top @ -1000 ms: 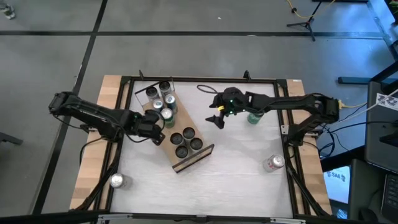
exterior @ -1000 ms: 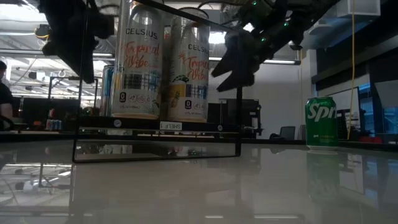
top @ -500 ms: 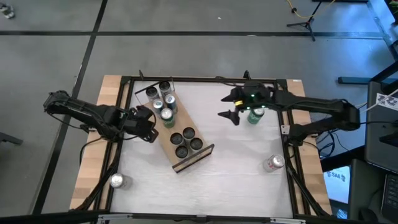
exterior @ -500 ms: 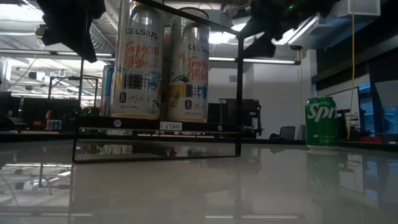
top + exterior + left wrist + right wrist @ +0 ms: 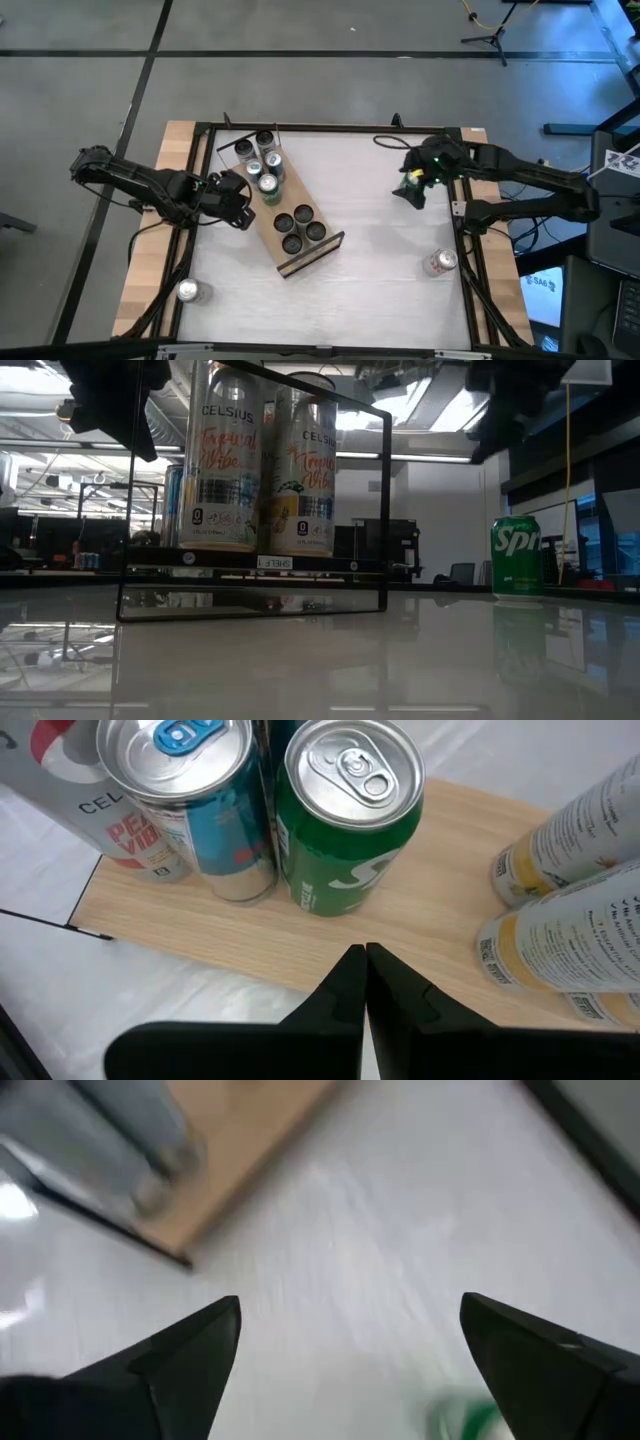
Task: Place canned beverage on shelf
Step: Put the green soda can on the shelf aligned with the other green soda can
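While right jaws gape above green can point(image 5: 516, 557), shelf point(image 5: 283, 215) well apart.

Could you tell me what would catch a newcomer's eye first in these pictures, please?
The light-wood shelf lies at a slant in the table's back left part, with cans crowded at its far end and more nearer its front. The right hand, wide open, hovers over the green Sprite can near the table's right edge. The left hand, shut, sits beside the shelf's left side.
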### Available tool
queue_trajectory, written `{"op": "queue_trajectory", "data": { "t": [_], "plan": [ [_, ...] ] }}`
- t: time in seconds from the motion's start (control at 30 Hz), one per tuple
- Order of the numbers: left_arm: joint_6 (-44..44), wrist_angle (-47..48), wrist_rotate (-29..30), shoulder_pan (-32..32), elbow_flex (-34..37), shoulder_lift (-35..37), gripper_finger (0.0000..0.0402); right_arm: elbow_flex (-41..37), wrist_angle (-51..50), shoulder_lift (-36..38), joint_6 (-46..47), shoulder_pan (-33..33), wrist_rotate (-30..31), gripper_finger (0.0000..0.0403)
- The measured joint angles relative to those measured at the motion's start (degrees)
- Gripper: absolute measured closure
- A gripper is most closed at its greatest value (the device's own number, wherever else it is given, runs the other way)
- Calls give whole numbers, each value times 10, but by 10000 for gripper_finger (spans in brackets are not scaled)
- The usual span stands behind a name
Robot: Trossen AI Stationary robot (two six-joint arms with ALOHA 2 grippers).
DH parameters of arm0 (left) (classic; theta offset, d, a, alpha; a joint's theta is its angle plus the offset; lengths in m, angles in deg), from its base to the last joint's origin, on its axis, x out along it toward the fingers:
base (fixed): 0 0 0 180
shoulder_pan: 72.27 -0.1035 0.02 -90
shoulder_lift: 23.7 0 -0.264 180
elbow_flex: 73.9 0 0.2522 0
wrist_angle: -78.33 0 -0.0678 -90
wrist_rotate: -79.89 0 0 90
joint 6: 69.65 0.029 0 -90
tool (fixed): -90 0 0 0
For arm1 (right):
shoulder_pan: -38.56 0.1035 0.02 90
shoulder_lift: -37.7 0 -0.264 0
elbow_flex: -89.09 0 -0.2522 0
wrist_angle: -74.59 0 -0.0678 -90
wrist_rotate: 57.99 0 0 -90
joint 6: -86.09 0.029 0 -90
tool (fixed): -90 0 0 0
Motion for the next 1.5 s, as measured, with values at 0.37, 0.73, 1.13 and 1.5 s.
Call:
{"op": "queue_trajectory", "data": {
  "t": [0.37,0.73,1.13,1.5],
  "plan": [
    [-1,-5,0,0,0,0,402,0,-146,-17,-64,-92,2,29],
    [-2,-9,-1,0,0,0,402,0,-171,-72,-188,-169,-7,29],
    [-2,-9,-6,0,0,0,402,0,-179,-152,-248,-172,40,29],
    [-2,-9,-15,0,0,0,402,0,-178,-207,-261,-172,61,29]
  ]
}}
